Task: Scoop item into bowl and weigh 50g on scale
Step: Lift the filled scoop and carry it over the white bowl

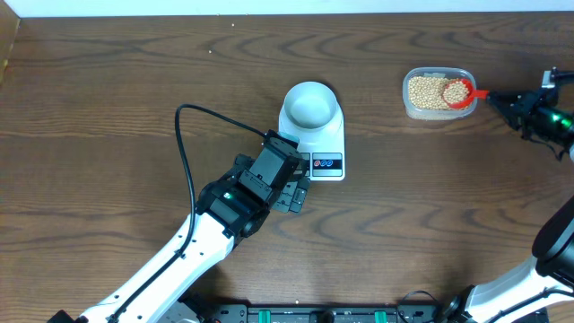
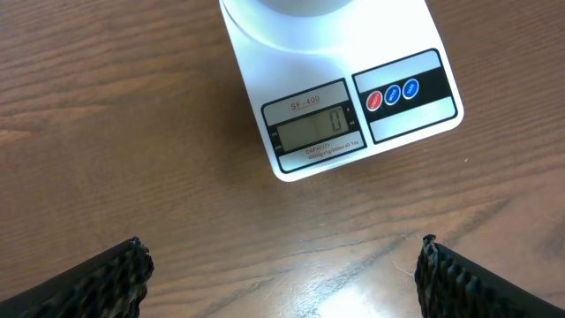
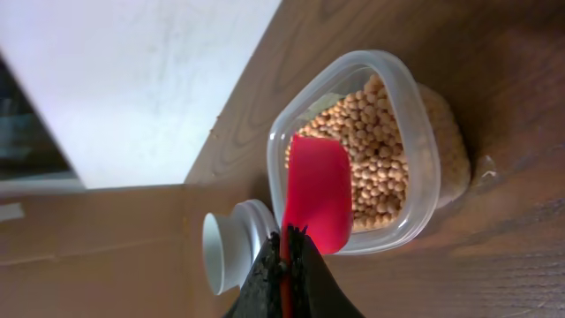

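Lanes: the table (image 1: pixel 108 81) is bare to the left of the scale (image 1: pixel 316 148), and between the scale and the clear tub (image 1: pixel 437 93). You can pass either way. The bowl (image 1: pixel 311 104) on the scale is clear from above.

Obstacles:
- The left gripper (image 1: pixel 298 190), jaws wide, sits just beside the scale's front edge.
- Its black cable (image 1: pixel 182 135) arcs over the table left of the scale.
- The red scoop (image 1: pixel 458 92), pinched in the right gripper (image 1: pixel 499 99), covers the tub's right end. The beans (image 1: pixel 427 90) on the left stay reachable.

Bowl (image 2: pixel 300 7) on scale (image 2: pixel 256 66): mostly cut off by top edge.
Left gripper (image 2: pixel 281 278) fingers (image 2: pixel 93 283), before scale's front: cut by bottom edge.
Scoop (image 3: pixel 318 190) handle: partly hidden within right gripper (image 3: pixel 287 252).
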